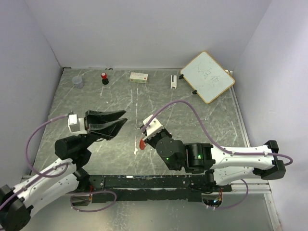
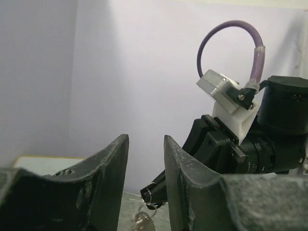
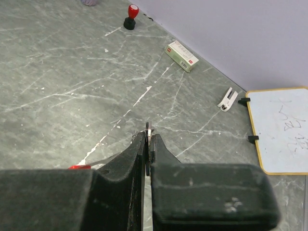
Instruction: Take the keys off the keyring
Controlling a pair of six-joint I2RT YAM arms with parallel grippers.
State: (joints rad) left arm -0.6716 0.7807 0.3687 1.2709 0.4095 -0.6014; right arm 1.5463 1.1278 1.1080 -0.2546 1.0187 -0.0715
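Observation:
My right gripper [image 1: 142, 129] is shut on the thin metal keyring [image 3: 149, 128], which sticks out edge-on past its fingertips [image 3: 138, 144]. In the left wrist view the ring [image 2: 149, 196] shows at that tip, with a second small ring and an oval piece [image 2: 143, 222] hanging under it. A red tag [image 1: 142, 143] hangs just below the right gripper, above the table. The keys are mostly hidden; only a thin silver strip [image 3: 103, 163] shows beside the red tag [image 3: 79, 167]. My left gripper [image 1: 124, 118] is open and empty, a short way left of the ring, its fingers [image 2: 111, 168] framing it.
Along the back wall stand a clear cup [image 1: 77, 82], a red-handled black stamp [image 1: 104, 78], a small box [image 1: 138, 76], a white clip [image 1: 173, 81] and a tilted whiteboard [image 1: 207, 76]. Walls close in on the left, back and right.

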